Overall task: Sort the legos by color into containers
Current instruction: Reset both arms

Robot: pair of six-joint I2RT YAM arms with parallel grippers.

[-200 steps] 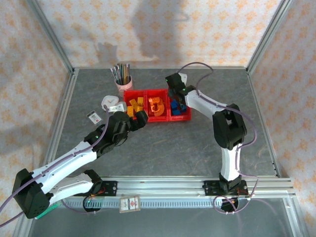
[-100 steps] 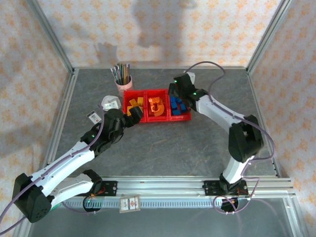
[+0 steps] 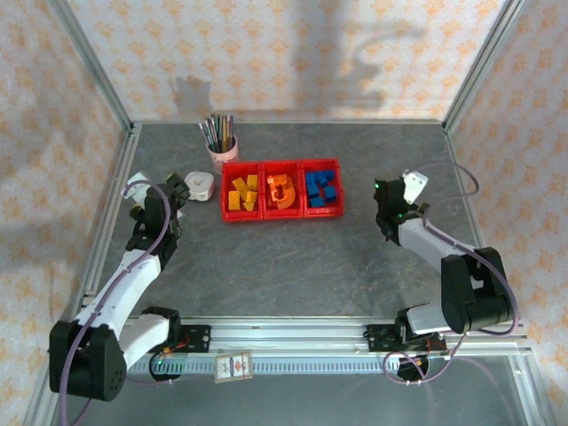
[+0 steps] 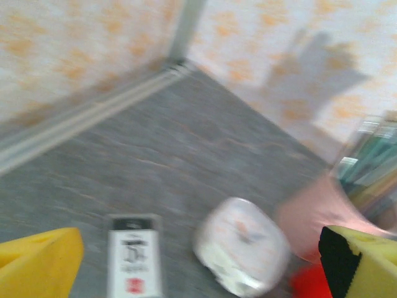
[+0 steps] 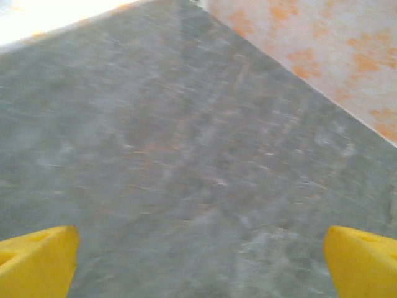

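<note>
The containers [image 3: 280,216] and legos [image 3: 321,188] are moulded in smooth, glossy plastic. The table [image 3: 293,275] is finished in matt, stone-veined grey and edged by brushed metal rails [image 3: 293,330].

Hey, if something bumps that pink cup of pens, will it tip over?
Probably tips easily: the pink cup is narrow, upright, with long pens standing above its rim. It looks light, so a low nudge might just slide it.
</note>
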